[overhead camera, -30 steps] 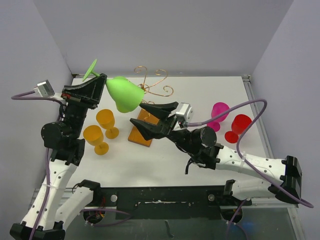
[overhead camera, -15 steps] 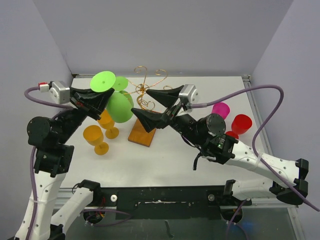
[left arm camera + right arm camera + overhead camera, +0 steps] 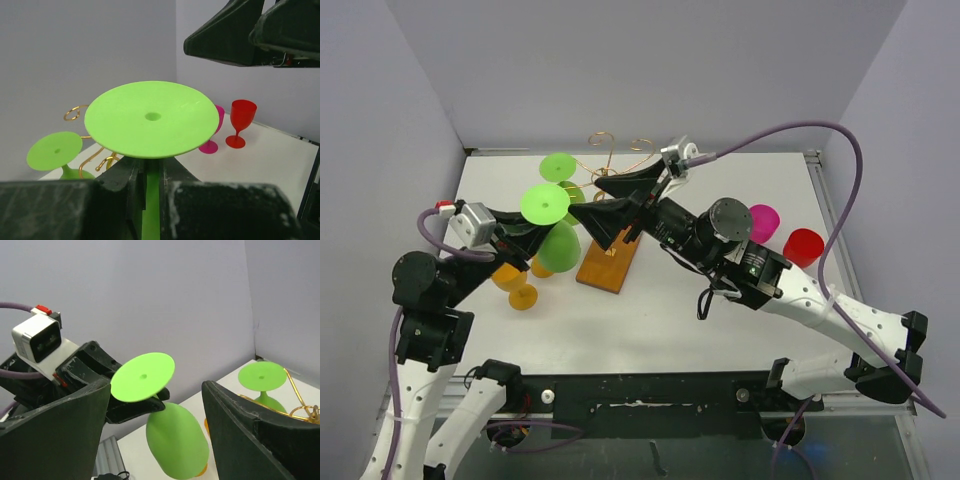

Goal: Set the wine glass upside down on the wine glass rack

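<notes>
Left end effector (image 3: pixel 152 175) clamped on inverted green wine glass (image 3: pixel 150 117); second green glass (image 3: pixel 558 167) at wine glass rack (image 3: pixel 610 262); right end effector (image 3: pixel 588 197) wide — two orange glasses (image 3: pixel 506 278) (image 3: pixel 542 268) nearby.

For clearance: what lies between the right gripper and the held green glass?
Nothing: right wrist view shows bare air between right gripper and wine glass.

Six wine glasses (image 3: pixel 558 245), one wire rack (image 3: pixel 608 264)
</notes>
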Controlling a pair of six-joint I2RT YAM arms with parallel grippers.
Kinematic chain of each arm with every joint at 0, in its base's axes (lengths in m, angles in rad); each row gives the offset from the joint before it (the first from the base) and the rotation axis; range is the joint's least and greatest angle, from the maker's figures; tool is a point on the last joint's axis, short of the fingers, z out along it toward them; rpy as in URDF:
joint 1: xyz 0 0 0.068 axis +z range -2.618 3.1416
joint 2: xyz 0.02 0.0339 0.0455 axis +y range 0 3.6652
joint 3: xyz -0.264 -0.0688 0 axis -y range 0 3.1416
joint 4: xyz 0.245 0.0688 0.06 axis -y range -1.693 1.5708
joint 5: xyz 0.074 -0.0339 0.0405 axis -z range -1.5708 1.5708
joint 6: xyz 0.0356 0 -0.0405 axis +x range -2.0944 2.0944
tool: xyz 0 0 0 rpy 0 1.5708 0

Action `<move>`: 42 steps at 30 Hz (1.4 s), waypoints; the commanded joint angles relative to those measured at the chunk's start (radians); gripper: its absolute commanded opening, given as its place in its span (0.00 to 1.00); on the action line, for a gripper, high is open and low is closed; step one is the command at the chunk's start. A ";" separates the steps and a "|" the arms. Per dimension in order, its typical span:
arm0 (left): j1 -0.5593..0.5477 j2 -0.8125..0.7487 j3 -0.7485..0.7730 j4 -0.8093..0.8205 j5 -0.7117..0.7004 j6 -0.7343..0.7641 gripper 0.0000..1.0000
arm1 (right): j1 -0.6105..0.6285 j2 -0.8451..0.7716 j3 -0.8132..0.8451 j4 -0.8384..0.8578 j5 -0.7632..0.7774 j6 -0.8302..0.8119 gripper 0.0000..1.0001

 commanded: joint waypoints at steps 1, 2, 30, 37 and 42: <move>0.003 -0.025 -0.063 0.098 0.031 0.031 0.00 | -0.011 0.026 0.056 -0.043 -0.025 0.113 0.74; 0.003 -0.030 -0.078 0.108 0.029 0.030 0.00 | -0.013 0.031 0.057 -0.051 -0.021 0.127 0.74; 0.002 -0.089 -0.232 0.249 0.018 -0.021 0.00 | -0.075 0.135 0.041 -0.050 -0.147 0.396 0.39; 0.002 -0.118 -0.264 0.227 0.002 -0.027 0.00 | -0.074 0.142 0.024 -0.060 -0.122 0.515 0.09; 0.002 -0.152 -0.276 0.164 -0.020 -0.028 0.08 | -0.074 0.139 0.010 -0.077 -0.090 0.596 0.00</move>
